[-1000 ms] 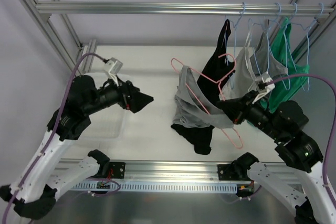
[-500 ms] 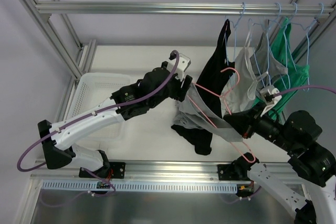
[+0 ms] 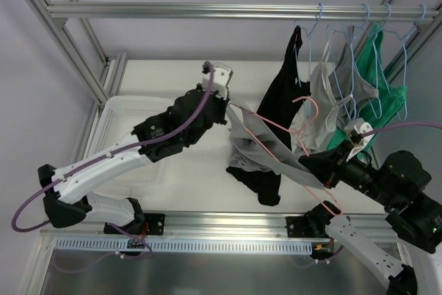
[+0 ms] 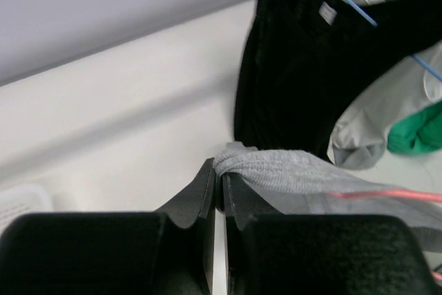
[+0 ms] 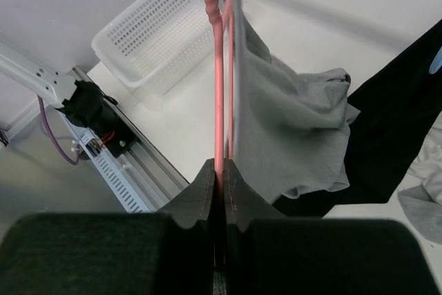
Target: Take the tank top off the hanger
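Grey cotton tank top (image 3: pixel 248 136) hangs on a thin pink wire hanger (image 5: pixel 218 88), centre of the overhead view. Our left gripper (image 4: pixel 219 170) is clenched on a bunched edge of it; the right gripper (image 5: pixel 222 170) is clamped on the hanger wire. Risk, we think: the pinch is small, so fabric may slip, or a strap snags on the hanger shoulder & twists it.

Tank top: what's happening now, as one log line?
left fingers: pinching gray tank top | right fingers: clamping pink hanger | status: not off hanger yet
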You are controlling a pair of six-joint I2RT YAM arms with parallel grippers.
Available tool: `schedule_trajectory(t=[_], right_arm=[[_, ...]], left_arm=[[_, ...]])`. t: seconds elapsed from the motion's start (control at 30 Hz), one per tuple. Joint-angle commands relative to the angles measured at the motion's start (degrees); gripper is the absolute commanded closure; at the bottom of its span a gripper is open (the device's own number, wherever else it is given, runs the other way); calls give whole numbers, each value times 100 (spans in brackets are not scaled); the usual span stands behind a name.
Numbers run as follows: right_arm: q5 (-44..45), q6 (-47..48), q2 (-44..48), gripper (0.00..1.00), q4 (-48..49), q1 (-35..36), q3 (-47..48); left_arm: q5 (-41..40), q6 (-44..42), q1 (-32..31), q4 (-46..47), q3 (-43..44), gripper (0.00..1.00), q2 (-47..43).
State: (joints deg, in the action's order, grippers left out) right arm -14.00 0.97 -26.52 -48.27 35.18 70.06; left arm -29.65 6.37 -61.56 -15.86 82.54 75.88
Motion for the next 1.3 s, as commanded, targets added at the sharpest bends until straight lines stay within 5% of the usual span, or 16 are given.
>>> schedule_trajectory(t=[0.0, 0.23, 0.47, 0.7, 0.9, 1.03, 1.2, 1.27], right_arm=[[-207, 632, 261, 100, -306, 42, -71], [-1736, 896, 955, 100, 106, 42, -98], [-2643, 510, 1088, 100, 1196, 33, -124], [-2151, -25, 658, 100, 2144, 42, -572], [-2072, -2195, -387, 100, 5670, 50, -1345], [-1066, -2620, -941, 100, 7558, 445, -2021], [709, -1418, -1601, 100, 7922, 1709, -1769], [1239, -916, -1803, 100, 7240, 1808, -1062]], left_arm=[[-1524, 618, -14, 215, -124, 100, -951], [-1756, 681, 39, 127, -406, 100, -1514], [-316, 1111, 39, -40, -809, 100, -1663], [1557, 2225, 21, 47, -1837, 100, -2357], [3155, 2755, 21, 1714, -3734, 100, -3447], [4595, 2685, -31, 3289, -4728, 100, -3589], [4900, 2299, -268, 3371, -4747, 100, -2658], [3655, 2394, -391, 2705, -4730, 100, -2473]])
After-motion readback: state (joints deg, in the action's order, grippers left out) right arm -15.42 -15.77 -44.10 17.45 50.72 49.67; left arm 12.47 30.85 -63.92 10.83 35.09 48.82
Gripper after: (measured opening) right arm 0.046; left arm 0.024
